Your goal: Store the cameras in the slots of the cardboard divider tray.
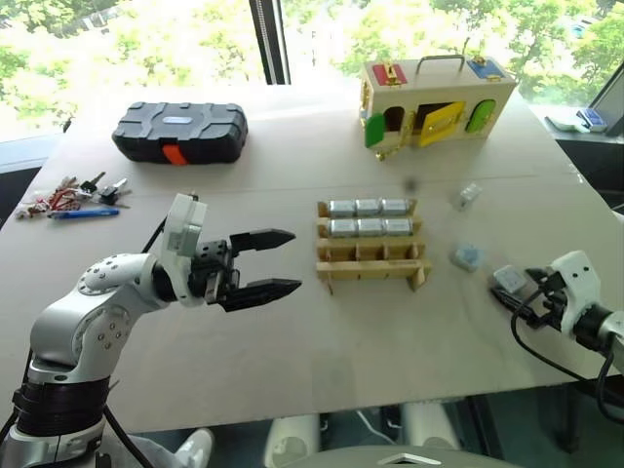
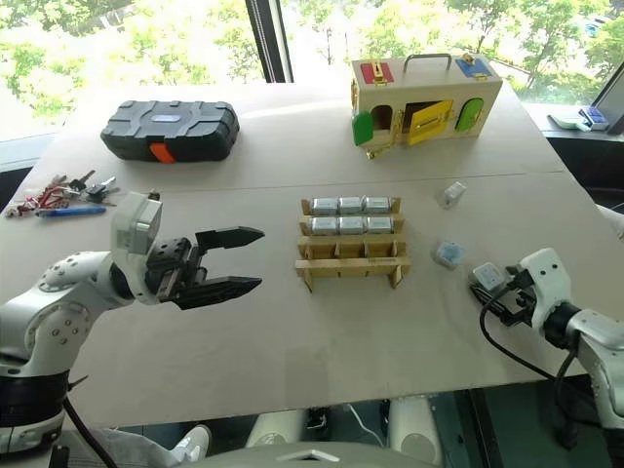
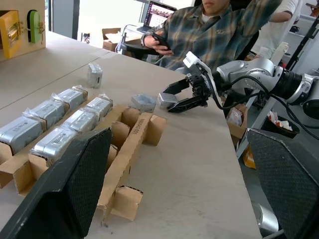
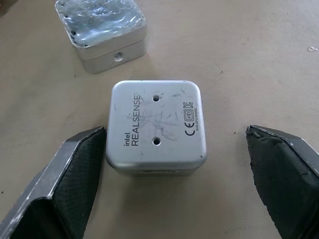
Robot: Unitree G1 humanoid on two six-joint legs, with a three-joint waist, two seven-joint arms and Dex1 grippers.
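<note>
Right gripper (image 4: 174, 164) sat low at the near right edge of the table (image 1: 292, 361), fingers spread wide, nothing clamped. A silver camera marked RealSense (image 4: 157, 127) lay flat on the table between the two fingers (image 4: 75, 169); one finger looked to be touching or just beside its edge, the other stood well apart from it, can't tell true contact. Just beyond that camera lay a second loose camera (image 4: 107, 32) with a bluish wrapped face, apart from the first. Left gripper (image 1: 283, 263) hovered over the near left of the table, pointing across toward the cardboard divider tray (image 1: 375, 263), fingers apart and empty, a clear gap between its tips and the tray's near end. Tray sat mid-table: the two far rows each held three cameras (image 1: 369, 216) side by side, and the one near row was open slots. A third loose camera (image 1: 469, 195) lay further back on the right, near the tray's far corner but not touching it. On the left side lay keys with a blue pen (image 1: 78, 200). Further back stood a black hard case (image 1: 180, 132) on the left and a wooden box with coloured doors (image 1: 434, 102) on the right. A person in a plaid shirt (image 3: 214, 35) sat beyond the table's right edge.
</note>
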